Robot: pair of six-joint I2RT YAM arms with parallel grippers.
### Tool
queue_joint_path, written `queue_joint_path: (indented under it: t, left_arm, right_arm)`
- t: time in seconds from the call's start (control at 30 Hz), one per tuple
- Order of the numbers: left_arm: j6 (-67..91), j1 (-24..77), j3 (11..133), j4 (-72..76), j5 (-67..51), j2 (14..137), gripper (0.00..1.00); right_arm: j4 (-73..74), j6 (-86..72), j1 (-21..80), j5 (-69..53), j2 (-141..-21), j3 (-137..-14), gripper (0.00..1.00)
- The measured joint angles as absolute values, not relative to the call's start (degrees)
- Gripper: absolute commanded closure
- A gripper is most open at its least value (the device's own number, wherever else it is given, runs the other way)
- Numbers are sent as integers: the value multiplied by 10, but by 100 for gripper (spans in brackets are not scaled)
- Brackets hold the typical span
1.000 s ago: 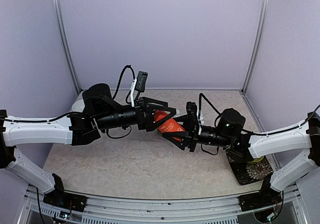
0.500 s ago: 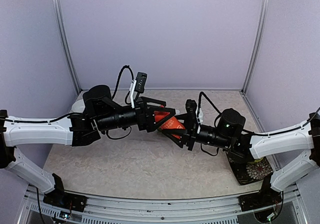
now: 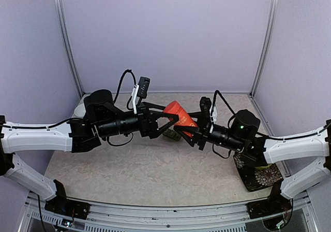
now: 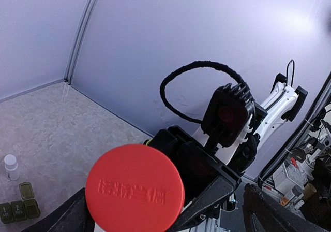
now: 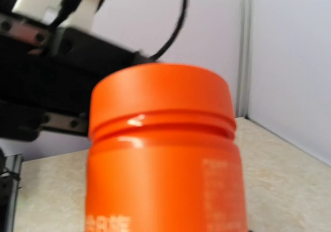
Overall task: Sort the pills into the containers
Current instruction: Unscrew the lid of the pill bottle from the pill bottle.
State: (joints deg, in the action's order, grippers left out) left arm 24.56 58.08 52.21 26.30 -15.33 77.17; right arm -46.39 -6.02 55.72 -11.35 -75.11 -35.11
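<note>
A red-orange bottle (image 3: 180,115) with a red cap (image 4: 134,188) hangs tilted above the table's middle. My right gripper (image 3: 188,128) is shut on its body, and the bottle (image 5: 163,154) fills the right wrist view and hides the fingers. My left gripper (image 3: 170,118) stands open, with one finger (image 4: 77,216) on each side of the cap and a gap to it. The dark green containers (image 3: 172,135) lie on the table below the bottle. They also show at the lower left (image 4: 19,206) of the left wrist view, one lid up. No pills are in view.
A small white vial (image 4: 10,165) stands beside the pill box. A white bowl (image 3: 80,109) sits behind the left arm. A dark flowered tray (image 3: 258,179) with a lime-green bowl (image 3: 267,164) lies at the right, under the right arm. Walls close in three sides.
The right gripper has raised the bottle and moved it slightly right, its cap now pointing up-left. That uncovers the pill box beneath. The left gripper has stayed open around the cap.
</note>
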Motion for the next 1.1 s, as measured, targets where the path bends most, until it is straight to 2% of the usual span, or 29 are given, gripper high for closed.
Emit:
queue_joint_path:
  t: [0.3, 0.7, 1.1]
  left_arm:
    - [241, 587, 510, 261, -155, 738, 1]
    - [244, 562, 510, 263, -139, 747, 1]
    - [240, 581, 526, 271, -178, 784, 3]
  right_arm:
    - [-432, -52, 524, -74, -718, -341, 88]
    - [-470, -51, 553, -206, -754, -340, 88]
    - [-497, -66, 566, -233, -805, -351, 88]
